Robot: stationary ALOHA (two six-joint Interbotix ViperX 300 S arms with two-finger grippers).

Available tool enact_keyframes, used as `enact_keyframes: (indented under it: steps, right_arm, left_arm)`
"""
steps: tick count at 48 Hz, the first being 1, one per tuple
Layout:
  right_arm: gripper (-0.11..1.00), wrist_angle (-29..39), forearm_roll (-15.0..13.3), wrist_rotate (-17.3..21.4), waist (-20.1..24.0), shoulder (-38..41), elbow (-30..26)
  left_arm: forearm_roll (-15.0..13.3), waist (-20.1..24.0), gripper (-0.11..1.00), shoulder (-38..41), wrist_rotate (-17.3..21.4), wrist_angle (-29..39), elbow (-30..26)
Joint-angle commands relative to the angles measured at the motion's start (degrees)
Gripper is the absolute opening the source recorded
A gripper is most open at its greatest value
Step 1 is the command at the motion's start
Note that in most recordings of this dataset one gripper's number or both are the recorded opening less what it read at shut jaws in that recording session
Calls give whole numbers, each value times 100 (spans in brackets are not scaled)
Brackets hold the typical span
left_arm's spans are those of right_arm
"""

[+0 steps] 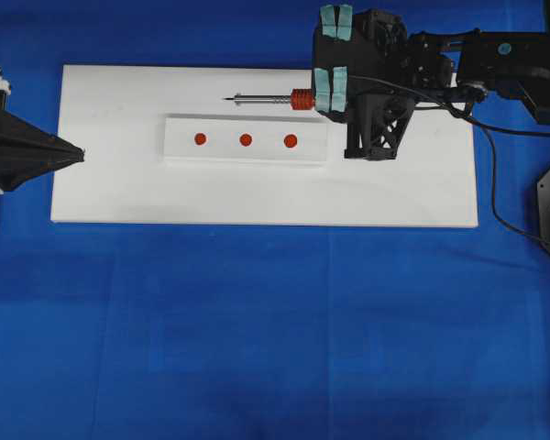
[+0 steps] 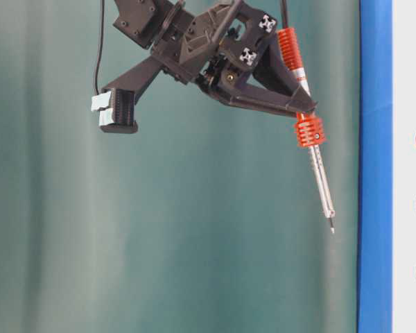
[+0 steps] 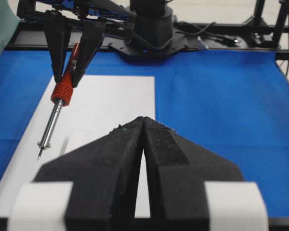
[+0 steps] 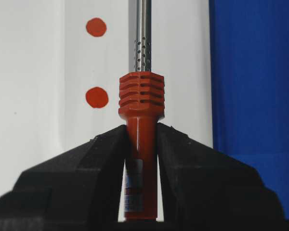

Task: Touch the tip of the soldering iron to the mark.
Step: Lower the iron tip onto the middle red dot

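Iron (image 1: 289, 99) hangs in the air above the white board (image 1: 119, 192), held by the right end effector (image 4: 140, 144), whose two black fingers (image 4: 86, 168) press against the orange handle just behind the ribbed collar (image 4: 141, 91). In the overhead view the shaft lies level across the picture, pointing left, with the tip (image 1: 226, 99) just beyond the far edge of the raised white strip (image 1: 179, 151). That strip carries three red marks (image 1: 246, 139) in a row; the tip sits above none of them. From table level the iron tilts down toward the board, tip (image 2: 331, 227) clear of the surface. A black cord (image 1: 495, 183) trails from the arm over the blue counter (image 1: 257, 330). At the left, the left end effector (image 1: 81, 153) hovers over the board's edge, its fingers (image 3: 115, 159) pressed together on nothing.
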Motion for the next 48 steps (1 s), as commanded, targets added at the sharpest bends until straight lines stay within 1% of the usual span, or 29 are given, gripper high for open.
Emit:
enact_keyframes:
  steps: [1,11,48]
  right_arm:
    - [6,-9,-18,-9,-9,-158,-176]
    - [6,-62,-18,-88,-18,-158,-176]
    - [6,-141,9,-35,0,-141,-185]
  left_arm:
    - [9,-9,0,44,9,-35,-53]
    - [9,-9,0,53,9,-35,-62]
    - [0,-9,0,44,18,-35,-62]
